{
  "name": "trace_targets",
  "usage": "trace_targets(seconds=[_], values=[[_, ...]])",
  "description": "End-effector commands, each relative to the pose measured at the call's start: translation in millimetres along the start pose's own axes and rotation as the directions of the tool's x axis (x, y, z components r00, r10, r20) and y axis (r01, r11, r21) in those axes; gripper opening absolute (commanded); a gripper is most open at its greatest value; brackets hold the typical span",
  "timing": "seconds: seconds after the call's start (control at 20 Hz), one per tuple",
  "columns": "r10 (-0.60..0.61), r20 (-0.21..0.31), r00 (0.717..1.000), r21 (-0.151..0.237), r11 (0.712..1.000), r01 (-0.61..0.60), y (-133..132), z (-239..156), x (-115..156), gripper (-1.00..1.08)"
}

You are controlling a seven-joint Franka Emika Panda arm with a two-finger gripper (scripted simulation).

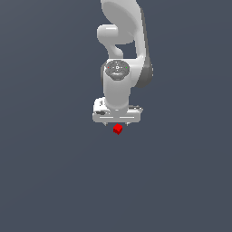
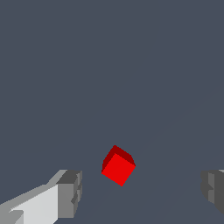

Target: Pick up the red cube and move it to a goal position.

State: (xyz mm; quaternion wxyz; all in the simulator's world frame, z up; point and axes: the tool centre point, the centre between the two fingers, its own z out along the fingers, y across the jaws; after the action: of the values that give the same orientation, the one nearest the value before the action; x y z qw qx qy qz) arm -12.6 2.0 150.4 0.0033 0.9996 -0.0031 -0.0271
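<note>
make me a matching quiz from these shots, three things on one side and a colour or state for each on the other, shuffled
Things:
1. cube
2. gripper
3. arm

Colour or state:
A. white, reaching down from the top of the exterior view
B. bright red, lying between the jaws with a gap on each side
C. open, with nothing held

Pairs: 1-B, 2-C, 3-A

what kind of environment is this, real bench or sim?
Almost certainly a simulator scene, not a real bench: flat, featureless grey-blue ground with no texture or clutter, a plain-shaded red cube, and a cleanly rendered white arm with its open gripper astride the cube.
</note>
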Motion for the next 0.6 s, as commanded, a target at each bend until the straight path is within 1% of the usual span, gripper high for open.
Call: trace_targets(seconds=[0.0,0.25,0.55], values=[[0.0,0.0,1.0,0.0,1.0,0.0,0.0,0.0,0.0,1.0],[0.019,-0.002,1.0,0.001,1.0,-0.019,0.3,4.3,-1.8,1.0],[0.093,-0.008,0.996,0.004,0.996,-0.093,1.1,20.7,-8.5,1.0]])
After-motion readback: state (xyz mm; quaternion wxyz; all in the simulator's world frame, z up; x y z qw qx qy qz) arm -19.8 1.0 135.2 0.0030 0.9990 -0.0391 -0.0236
